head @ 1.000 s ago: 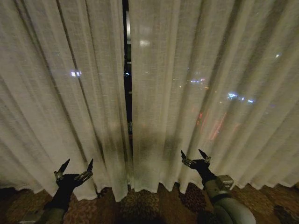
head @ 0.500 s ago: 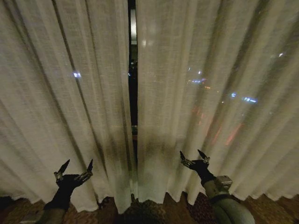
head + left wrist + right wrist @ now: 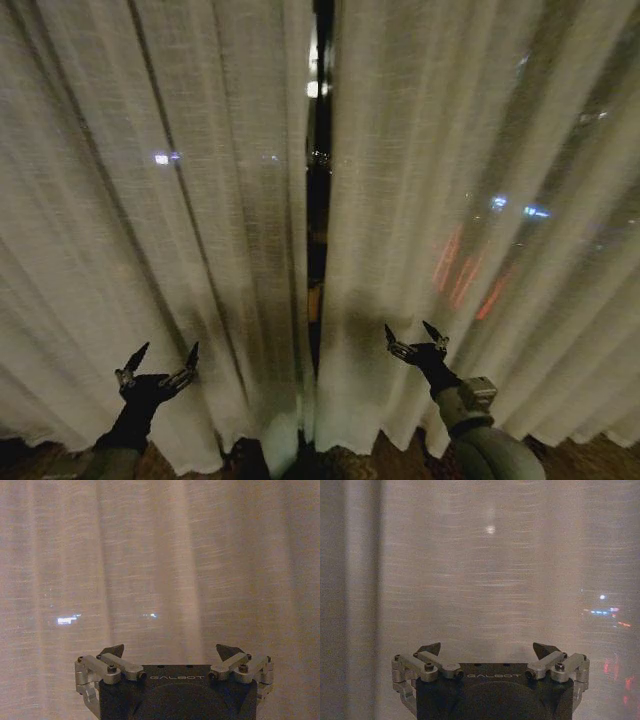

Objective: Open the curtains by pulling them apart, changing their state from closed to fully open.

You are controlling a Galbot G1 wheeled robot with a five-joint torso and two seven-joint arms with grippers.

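Right now the curtains (image 3: 200, 200) hang closed in front of the robot, with only a thin dark gap (image 3: 320, 200) between the two panels. The left gripper (image 3: 160, 362) and the right gripper (image 3: 415, 337) are both low, near the cloth, with fingers spread apart and holding nothing. I judge the fabric to be light, soft and loose, so it will fold and slip easily. A good place to take hold seems the inner edge of each panel, beside the gap.
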